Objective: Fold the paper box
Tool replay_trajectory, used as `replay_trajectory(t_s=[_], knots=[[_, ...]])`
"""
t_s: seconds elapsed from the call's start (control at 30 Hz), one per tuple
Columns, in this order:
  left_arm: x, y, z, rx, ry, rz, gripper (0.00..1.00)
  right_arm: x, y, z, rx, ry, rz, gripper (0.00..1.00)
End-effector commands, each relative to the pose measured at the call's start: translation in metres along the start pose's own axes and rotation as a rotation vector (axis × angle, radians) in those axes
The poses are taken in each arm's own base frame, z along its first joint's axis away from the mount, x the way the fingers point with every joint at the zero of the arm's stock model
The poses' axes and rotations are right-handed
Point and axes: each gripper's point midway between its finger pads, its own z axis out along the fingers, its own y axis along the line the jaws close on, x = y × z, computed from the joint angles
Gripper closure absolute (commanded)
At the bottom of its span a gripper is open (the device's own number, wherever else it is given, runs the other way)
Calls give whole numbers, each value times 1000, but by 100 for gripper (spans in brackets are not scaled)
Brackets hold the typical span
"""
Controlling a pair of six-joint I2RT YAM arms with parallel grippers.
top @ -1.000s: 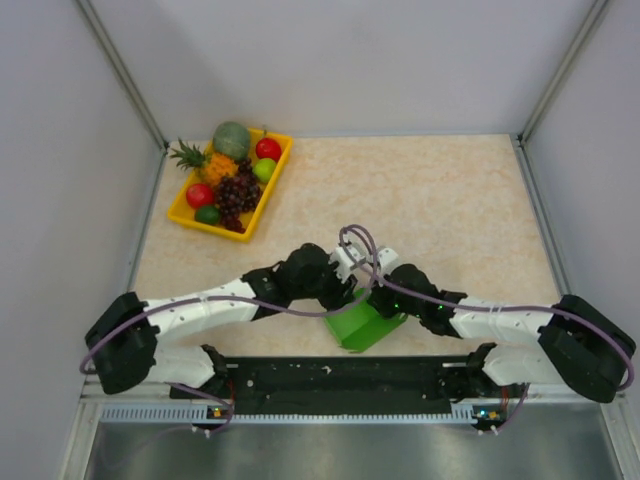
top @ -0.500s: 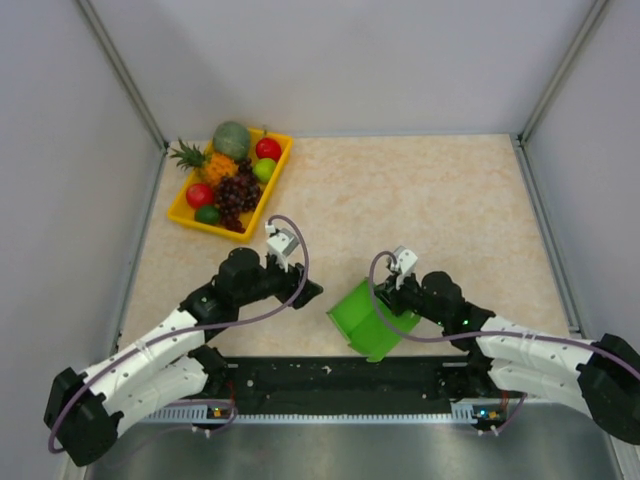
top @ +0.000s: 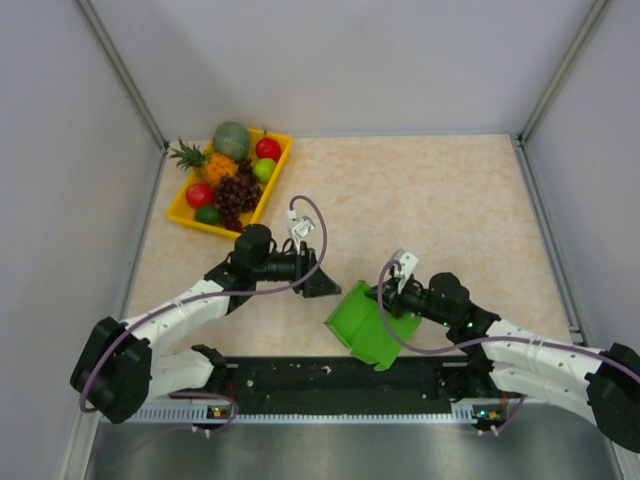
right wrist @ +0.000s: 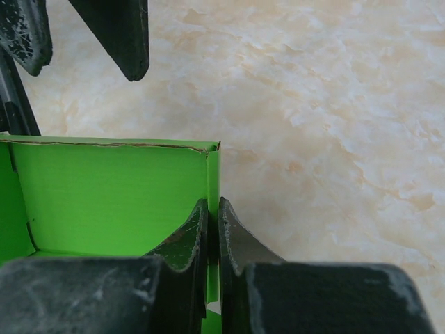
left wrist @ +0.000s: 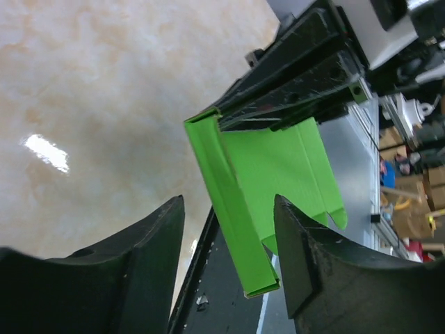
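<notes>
Spreading across the floor of a white-walled enclosure, the beige marbled desk [top: 450, 190] carries everything here, with a black rail [top: 340, 375] along its near edge where the two arms are bolted. The left arm [top: 190, 305] reaches in from the left and the right arm [top: 530, 350] from the right, so that they meet near the middle of the near edge.

A yellow fruit tray [top: 272, 190] sits at the far left corner, well apart from both arms.

The paper box [top: 365, 325] is bright green and partly folded. It is held up over the near middle of the desk, tilted, and its near corner overlaps the rail in the top view. The left wrist view shows a long narrow flap creased up along one side [left wrist: 271, 167] and a notched tab at the far end. The right wrist view shows a flat panel with an upright wall at its edge [right wrist: 104, 195].

The right gripper [top: 388, 297] is clamped narrow on that upright wall, one finger on each face of the card [right wrist: 212, 209].

The left gripper [top: 326, 287] stands wide with nothing in it [left wrist: 228, 209]. It points at the box's left corner from just beside it; I cannot tell whether it touches.

In the tray lie a green melon [top: 231, 139], a pineapple [top: 205, 162], dark grapes [top: 236, 195] and a red apple [top: 268, 149].

Past the rail, cardboard cartons [left wrist: 417, 209] are too blurred for any print to be read.
</notes>
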Motion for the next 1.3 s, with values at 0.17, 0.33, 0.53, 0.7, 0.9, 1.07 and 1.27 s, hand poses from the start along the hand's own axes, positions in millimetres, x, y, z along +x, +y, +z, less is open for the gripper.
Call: replay_trajectory(t_s=[0.17, 0.33, 0.53, 0.7, 0.9, 1.07, 1.27], knots=[[-15, -41, 6, 245, 27, 53, 38, -52, 7, 3, -45, -152, -53, 100], [-9, -31, 17, 222, 64, 27, 35, -60, 9, 2, -57, -175, -55, 100], [-1, -41, 35, 233, 124, 51, 46, -72, 8, 3, -38, -209, -52, 100], [1, -39, 45, 230, 150, 35, 64, -71, 3, 14, 65, -154, -83, 100], [-3, -39, 48, 206, 161, 49, 68, -72, -6, 14, 151, -160, -81, 100], [-2, -50, 54, 227, 173, 53, 70, -78, 0, 21, 208, -135, -162, 100], [4, -48, 55, 207, 194, 56, 69, -78, 0, 23, 233, -144, -154, 100]])
